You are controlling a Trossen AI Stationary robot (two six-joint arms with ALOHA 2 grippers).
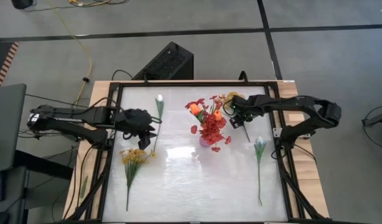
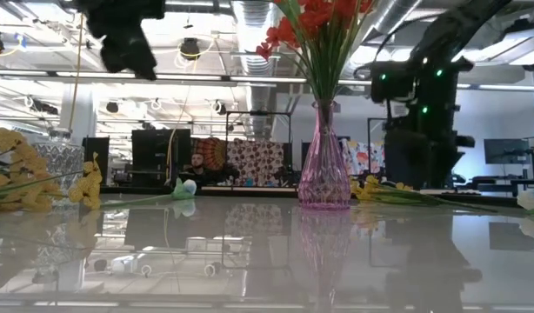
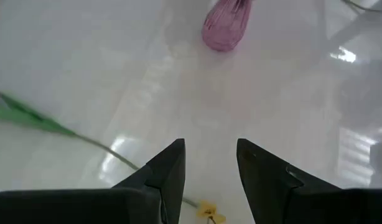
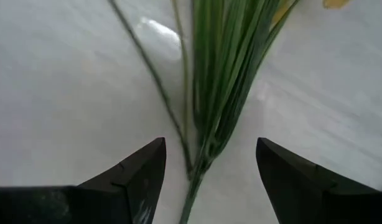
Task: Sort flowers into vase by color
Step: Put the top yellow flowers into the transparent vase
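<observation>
Under the right gripper (image 4: 206, 177) — a yellow spray (image 4: 225, 93) lying on the white table (image 1: 178, 180), just right of the pink vase (image 1: 205, 142).

Its thin green stems bunch into one stalk between the wide-spread, empty fingers, which hover over it without touching. The spray looks light and springy, with a smooth plastic stem that could slip or roll; my judgement is that the bunched stalk below the leaves is the place to pinch, not the soft blossoms. The vase already holds red sprays (image 1: 211, 127) and two orange tulip buds (image 1: 195, 109). Farther out, a white tulip (image 1: 260, 144) lies near the right edge, another white tulip (image 1: 159, 99) at the back left, and a second yellow spray (image 1: 134, 157) at front left. The left gripper (image 3: 209, 162) hangs over that side, fingers partly apart, holding nothing.
</observation>
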